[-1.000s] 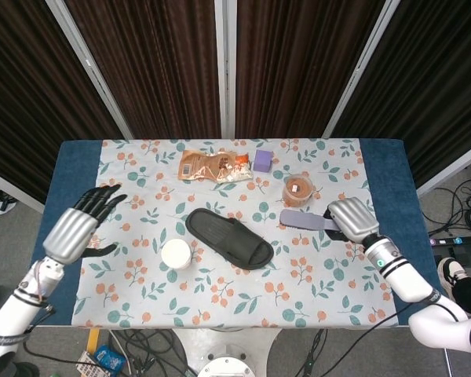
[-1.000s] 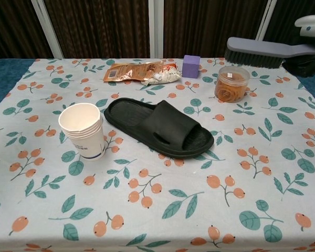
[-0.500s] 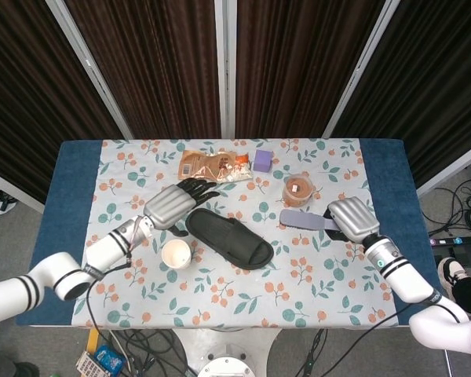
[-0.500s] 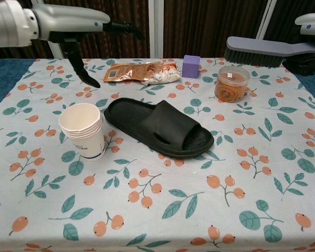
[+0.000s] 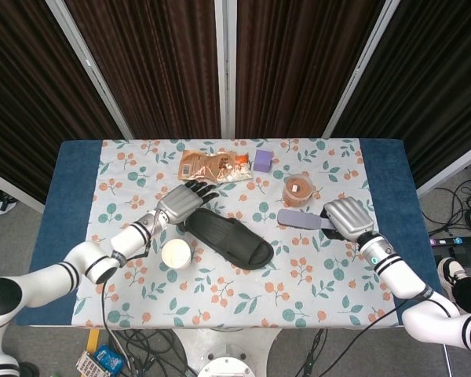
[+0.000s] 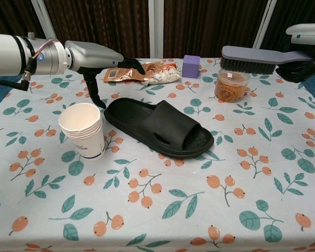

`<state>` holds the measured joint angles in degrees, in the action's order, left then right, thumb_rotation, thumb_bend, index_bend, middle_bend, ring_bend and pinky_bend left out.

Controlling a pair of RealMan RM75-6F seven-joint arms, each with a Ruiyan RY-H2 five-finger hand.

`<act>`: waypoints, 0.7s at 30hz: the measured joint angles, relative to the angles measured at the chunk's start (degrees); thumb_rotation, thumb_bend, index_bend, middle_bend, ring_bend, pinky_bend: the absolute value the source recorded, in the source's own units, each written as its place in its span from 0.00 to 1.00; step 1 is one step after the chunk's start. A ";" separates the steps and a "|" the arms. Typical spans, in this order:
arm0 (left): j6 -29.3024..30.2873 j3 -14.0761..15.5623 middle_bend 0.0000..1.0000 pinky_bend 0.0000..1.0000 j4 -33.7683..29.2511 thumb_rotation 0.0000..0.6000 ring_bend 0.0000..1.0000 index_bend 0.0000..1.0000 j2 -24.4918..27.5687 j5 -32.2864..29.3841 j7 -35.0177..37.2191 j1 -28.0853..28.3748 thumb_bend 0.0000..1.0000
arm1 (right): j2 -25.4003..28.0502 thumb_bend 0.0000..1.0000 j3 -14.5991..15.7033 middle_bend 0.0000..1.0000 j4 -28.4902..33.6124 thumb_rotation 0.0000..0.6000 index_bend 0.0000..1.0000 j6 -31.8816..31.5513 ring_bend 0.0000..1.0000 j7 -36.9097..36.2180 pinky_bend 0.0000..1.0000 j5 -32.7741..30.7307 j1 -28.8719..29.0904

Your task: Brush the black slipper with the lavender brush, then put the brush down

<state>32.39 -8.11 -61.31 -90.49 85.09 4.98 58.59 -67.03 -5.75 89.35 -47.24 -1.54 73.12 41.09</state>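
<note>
Since a second ago the left hand [image 6: 89, 55] has swung in from the table's left edge and now hovers over the heel end of the slipper [image 6: 160, 127], fingers spread, holding nothing. That slipper, matte black moulded foam with a wide strap, lies diagonally mid-table on the floral cloth [image 6: 241, 210]. Its brush [image 6: 252, 56], lavender plastic with dark bristles facing down, is held aloft by its handle in the right hand [image 5: 347, 217], in front of a clear tub [image 6: 231, 84] of orange bands. White paper cups [image 6: 83, 130] stand stacked left of the slipper; a crinkled snack bag [image 6: 142, 71] and purple cube [image 6: 190, 66] sit behind.
</note>
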 measured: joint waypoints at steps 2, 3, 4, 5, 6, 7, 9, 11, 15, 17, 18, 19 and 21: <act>0.70 1.05 0.12 0.11 1.92 1.00 0.05 0.13 -1.52 0.92 0.94 0.23 0.19 | -0.02 0.52 -0.04 1.00 -0.11 1.00 1.00 0.04 1.00 0.03 1.00 -0.06 -0.09; 1.03 1.49 0.12 0.11 2.42 1.00 0.05 0.13 -1.92 1.39 1.50 0.33 0.19 | -0.02 0.52 -0.05 1.00 -0.16 1.00 1.00 0.10 1.00 0.05 1.00 -0.12 -0.12; 1.42 2.12 0.12 0.11 3.06 1.00 0.05 0.13 -2.32 2.06 2.19 0.48 0.19 | -0.02 0.52 -0.05 1.00 -0.21 1.00 1.00 0.19 1.00 0.07 1.00 -0.21 -0.14; 1.68 2.65 0.12 0.11 3.60 1.00 0.05 0.13 -2.63 2.59 2.76 0.60 0.19 | -0.04 0.52 -0.05 1.00 -0.30 1.00 1.00 0.37 1.00 0.13 1.00 -0.38 -0.15; 1.89 3.18 0.12 0.11 4.09 1.00 0.05 0.13 -2.93 3.10 3.38 0.73 0.19 | -0.08 0.52 -0.05 1.00 -0.39 1.00 1.00 0.51 1.00 0.20 1.00 -0.53 -0.16; 2.04 3.79 0.12 0.11 4.65 1.00 0.05 0.13 -3.32 3.55 4.24 0.90 0.19 | -0.15 0.51 -0.05 1.00 -0.48 1.00 1.00 0.64 1.00 0.29 1.00 -0.67 -0.17; 2.07 4.67 0.12 0.11 5.52 1.00 0.05 0.13 -3.90 4.07 5.25 1.22 0.19 | -0.30 0.51 0.01 1.00 -0.61 1.00 1.00 0.94 1.00 0.46 1.00 -0.86 -0.18; 2.14 5.51 0.12 0.11 6.49 1.00 0.05 0.13 -4.52 4.72 6.25 1.57 0.19 | -0.50 0.51 0.14 1.00 -0.80 1.00 1.00 1.45 1.00 0.76 1.00 -1.10 -0.14; 2.14 6.15 0.12 0.11 7.97 1.00 0.05 0.13 -5.86 5.14 8.21 2.19 0.19 | -1.29 0.51 0.36 1.00 -1.13 1.00 1.00 2.16 1.00 1.21 1.00 -1.34 -0.02; 1.59 6.58 0.12 0.11 9.30 1.00 0.05 0.13 -6.74 5.29 9.03 2.75 0.19 | -1.74 0.51 0.55 1.00 -1.19 1.00 1.00 2.53 1.00 1.46 1.00 -1.17 0.11; 1.17 6.79 0.12 0.11 9.82 1.00 0.05 0.13 -7.06 5.32 9.40 2.99 0.19 | -1.96 0.51 0.62 1.00 -1.20 1.00 1.00 2.63 1.00 1.59 1.00 -1.04 0.17; 0.56 7.15 0.12 0.11 10.43 1.00 0.05 0.13 -7.47 5.36 9.94 3.30 0.19 | -2.19 0.51 0.67 1.00 -1.22 1.00 1.00 2.68 1.00 1.71 1.00 -0.92 0.22; -0.03 7.69 0.13 0.12 11.09 1.00 0.05 0.14 -7.93 5.33 10.72 3.58 0.19 | -2.78 0.51 0.71 1.00 -1.39 1.00 1.00 2.85 1.00 1.92 1.00 -0.78 0.38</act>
<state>32.36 -0.42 -50.22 -98.42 90.43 15.69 62.17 -69.81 -5.04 87.96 -44.39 0.38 72.34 41.47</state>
